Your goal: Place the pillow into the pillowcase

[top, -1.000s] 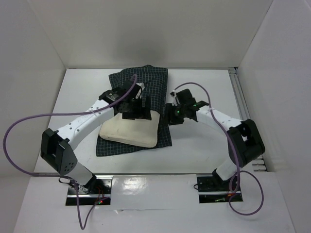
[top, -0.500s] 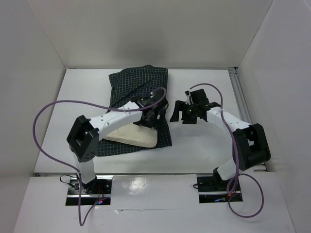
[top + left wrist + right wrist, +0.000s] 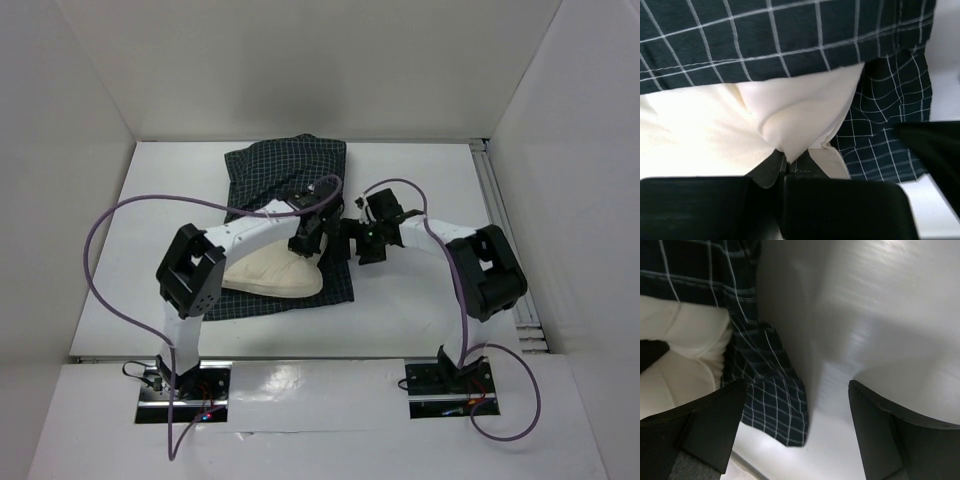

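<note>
Two pincers of mine are close together over the middle of the table (image 3: 410,305). My left pincer (image 3: 786,167) is pressed together on a corner of the pillow (image 3: 705,125). The cream cloth is drawn there into a pointed fold that runs down between my fingers.

The pillow is plain off-white, soft and smooth, with shallow creases around the pinched place. It lies on the near part of the pillowcase (image 3: 290,170), a little left of centre. In the left wrist view its far side goes under a stitched hem of that dark cloth.

The pillowcase is navy, almost black, with a fine white grid. It reaches from the far middle of the table toward the near side and shows also beyond the pillow's right end.

My right pincer (image 3: 797,390) is spread wide just right of the pillow and pinches nothing. A loose corner of the pillowcase lies between its fingers, closer to the finger on the pillow's side.
</note>
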Tool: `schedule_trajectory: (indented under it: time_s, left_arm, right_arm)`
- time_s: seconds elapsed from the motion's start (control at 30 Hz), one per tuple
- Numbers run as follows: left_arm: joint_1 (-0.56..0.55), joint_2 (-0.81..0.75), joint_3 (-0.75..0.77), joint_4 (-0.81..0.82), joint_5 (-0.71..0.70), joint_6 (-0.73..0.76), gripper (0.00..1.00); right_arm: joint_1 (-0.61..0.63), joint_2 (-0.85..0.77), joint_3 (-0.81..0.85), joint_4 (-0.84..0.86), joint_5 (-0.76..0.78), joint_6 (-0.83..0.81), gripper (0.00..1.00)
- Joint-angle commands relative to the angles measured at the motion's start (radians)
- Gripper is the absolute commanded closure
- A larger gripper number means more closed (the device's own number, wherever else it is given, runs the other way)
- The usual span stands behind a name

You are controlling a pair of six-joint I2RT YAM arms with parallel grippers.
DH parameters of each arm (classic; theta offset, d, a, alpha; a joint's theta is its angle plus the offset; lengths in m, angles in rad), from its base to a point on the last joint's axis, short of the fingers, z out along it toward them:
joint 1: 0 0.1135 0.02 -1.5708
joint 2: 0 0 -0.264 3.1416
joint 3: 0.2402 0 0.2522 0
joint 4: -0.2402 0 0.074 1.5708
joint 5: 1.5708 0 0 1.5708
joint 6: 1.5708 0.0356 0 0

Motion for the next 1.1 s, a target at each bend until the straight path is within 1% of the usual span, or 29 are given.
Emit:
schedule_trajectory:
  time_s: [0.0,0.03,0.07,0.13,0.17,0.2,0.23,0.27,0.33,0.47,0.5,0.57,0.6,0.63,0.73,0.8,0.87,0.9,1.07]
  left_arm:
    - [0.058,-0.057,-0.039,0.055,0.162,-0.014,1.0]
    - [0.067,-0.07,-0.048,0.056,0.177,-0.014,1.0]
    - [0.081,-0.082,-0.048,0.068,0.202,-0.014,1.0]
    - [0.093,-0.119,-0.057,0.082,0.22,-0.014,1.0]
    - [0.109,-0.128,-0.058,0.082,0.248,-0.014,1.0]
    - [0.118,-0.128,-0.058,0.091,0.259,-0.014,1.0]
    - [0.118,-0.14,-0.044,0.091,0.271,-0.014,1.0]
    - [0.133,-0.14,-0.044,0.091,0.28,-0.026,1.0]
    - [0.147,-0.149,-0.001,0.091,0.292,-0.063,1.0]
    - [0.167,-0.15,0.088,0.091,0.283,-0.141,1.0]
    - [0.167,-0.15,0.106,0.091,0.283,-0.152,1.0]
    - [0.167,-0.124,0.159,0.082,0.26,-0.187,1.0]
    - [0.176,-0.11,0.174,0.082,0.242,-0.198,1.0]
    - [0.176,-0.081,0.185,0.082,0.208,-0.222,1.0]
    - [0.187,-0.027,0.196,0.082,0.173,-0.273,1.0]
    - [0.196,-0.007,0.196,0.108,0.164,-0.302,1.0]
    - [0.196,0.018,0.196,0.118,0.164,-0.33,1.0]
    - [0.196,0.027,0.209,0.144,0.164,-0.339,1.0]
    - [0.187,0.083,0.306,0.145,0.122,-0.391,1.0]
  right_arm:
    - [0.033,0.041,0.051,0.095,-0.007,-0.026,0.1]
    - [0.033,0.051,0.051,0.104,-0.007,-0.026,0.12]
    - [0.042,0.071,0.06,0.104,-0.007,-0.026,0.15]
    - [0.042,0.081,0.072,0.126,0.002,-0.017,0.33]
    - [0.042,0.093,0.073,0.137,-0.008,-0.017,0.45]
    - [0.042,0.093,0.082,0.146,-0.019,-0.017,0.75]
    - [0.042,0.093,0.1,0.146,-0.052,-0.017,0.92]
    - [0.054,0.093,0.112,0.146,-0.065,-0.017,1.0]
    - [0.082,0.055,0.138,0.105,-0.077,-0.017,1.0]
    - [0.157,-0.102,0.198,0.0,-0.077,-0.006,1.0]
    - [0.189,-0.175,0.198,-0.021,-0.077,0.01,1.0]
    - [0.22,-0.25,0.159,-0.075,-0.067,0.056,1.0]
    - [0.231,-0.33,0.134,-0.075,-0.077,0.079,1.0]
    - [0.246,-0.37,0.105,-0.087,-0.077,0.133,1.0]
    - [0.246,-0.507,-0.013,-0.112,-0.088,0.207,1.0]
    - [0.246,-0.554,-0.077,-0.129,-0.088,0.219,1.0]
    - [0.246,-0.602,-0.099,-0.167,-0.088,0.219,1.0]
    - [0.246,-0.602,-0.099,-0.181,-0.097,0.219,1.0]
    - [0.237,-0.614,-0.039,-0.285,-0.09,0.153,1.0]
